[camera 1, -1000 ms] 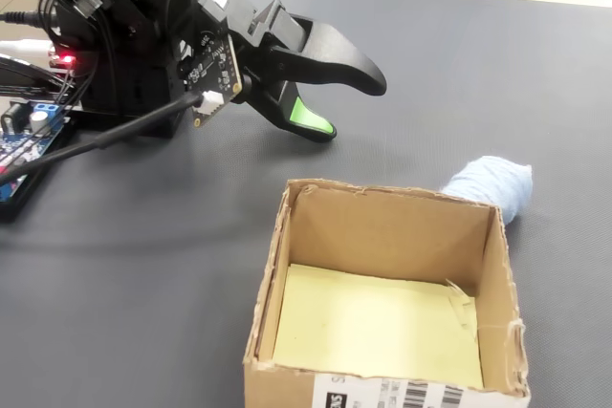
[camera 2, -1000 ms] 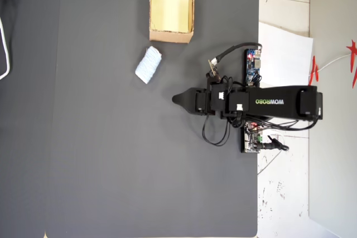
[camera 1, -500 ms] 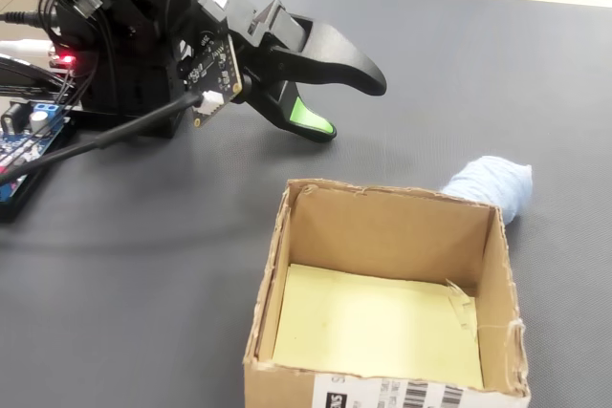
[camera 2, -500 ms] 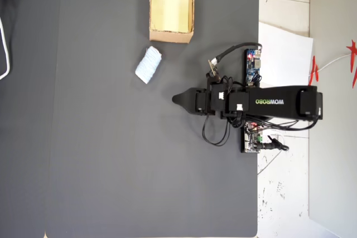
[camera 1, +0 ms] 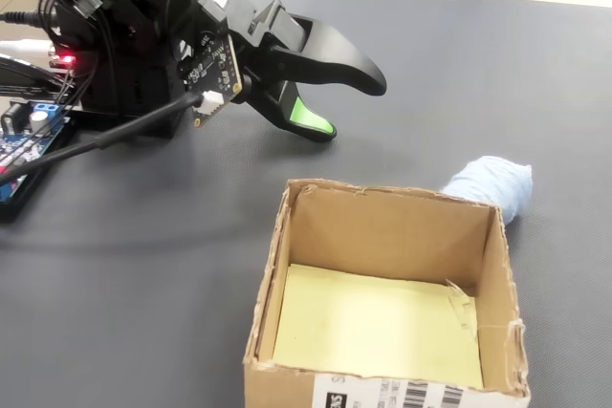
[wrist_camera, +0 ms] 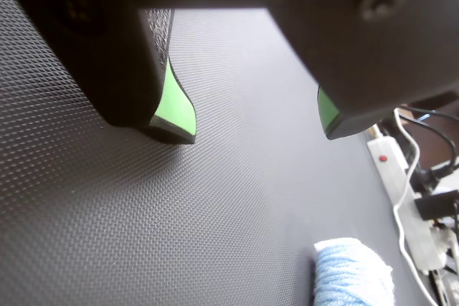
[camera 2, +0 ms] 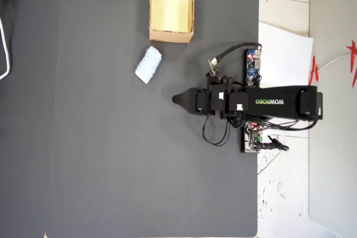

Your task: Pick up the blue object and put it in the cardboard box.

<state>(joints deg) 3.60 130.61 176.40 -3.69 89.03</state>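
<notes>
- Lying on the dark table (camera 2: pixel 111 154), the blue object (camera 2: pixel 148 65) sits just beside the cardboard box (camera 2: pixel 152 5), its long axis slanted toward the box's near corner.
- From the end effector (camera 2: pixel 177 99), it lies ahead and off toward the box side, well apart.
- Jaws stand parted, holding nothing.
- Nothing differs from the earlier frames.

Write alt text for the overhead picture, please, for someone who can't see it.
A black robot arm reaches from the right over a dark grey mat, its gripper empty. A pale blue roll lies ahead beside an empty cardboard box at the mat's top edge.
</notes>
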